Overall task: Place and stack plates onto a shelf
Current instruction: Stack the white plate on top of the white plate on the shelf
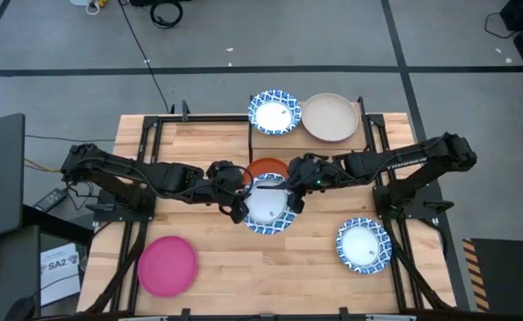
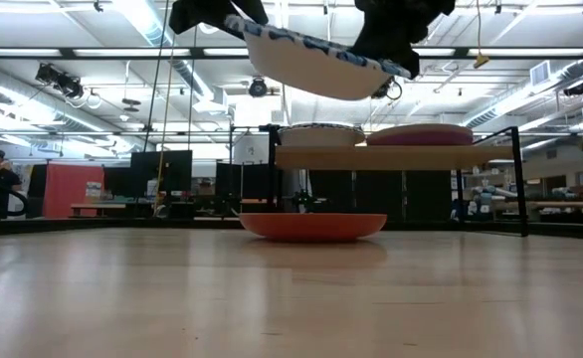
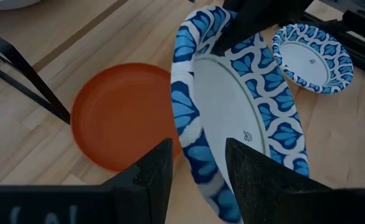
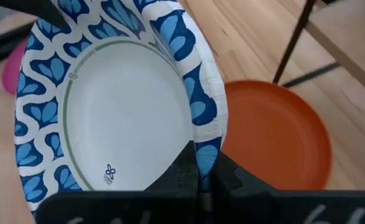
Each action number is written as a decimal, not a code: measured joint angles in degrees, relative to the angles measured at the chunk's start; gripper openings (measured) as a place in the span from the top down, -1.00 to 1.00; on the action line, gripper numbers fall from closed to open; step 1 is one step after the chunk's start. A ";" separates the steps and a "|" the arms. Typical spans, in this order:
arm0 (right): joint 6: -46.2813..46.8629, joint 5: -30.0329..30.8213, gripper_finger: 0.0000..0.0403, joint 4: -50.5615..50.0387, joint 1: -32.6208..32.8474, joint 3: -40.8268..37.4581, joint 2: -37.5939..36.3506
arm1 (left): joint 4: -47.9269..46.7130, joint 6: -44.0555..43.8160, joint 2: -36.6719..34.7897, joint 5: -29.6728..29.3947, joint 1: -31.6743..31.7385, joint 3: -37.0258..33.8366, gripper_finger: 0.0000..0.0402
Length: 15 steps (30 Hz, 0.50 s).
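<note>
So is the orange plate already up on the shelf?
No. In the low view the orange plate rests on the tabletop, in front of and below the shelf, which carries two other plates.

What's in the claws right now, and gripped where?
The right claw holds one blue-rimmed plate, lifted above the orange plate: right claw pinches its rim, left claw is part open around the opposite side, not yet gripping.

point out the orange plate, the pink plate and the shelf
orange plate [image 3: 117, 118] left wrist view, bare centre
pink plate [image 1: 167, 265] high view, centre
shelf [image 2: 391, 157] low view, front edge of the board
</note>
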 joint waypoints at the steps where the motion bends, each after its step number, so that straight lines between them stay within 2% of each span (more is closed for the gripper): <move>1: -0.25 -0.03 0.94 0.41 0.00 0.00 0.00 | 0.00 0.00 0.00 0.00 0.00 0.00 0.24; 8: -0.33 -0.02 0.94 1.15 0.00 0.00 0.02 | -0.02 0.00 0.00 0.00 0.00 0.00 0.28; 15: -0.33 0.00 0.90 1.33 0.00 0.00 0.02 | -0.13 -0.13 0.00 0.02 0.00 0.00 0.55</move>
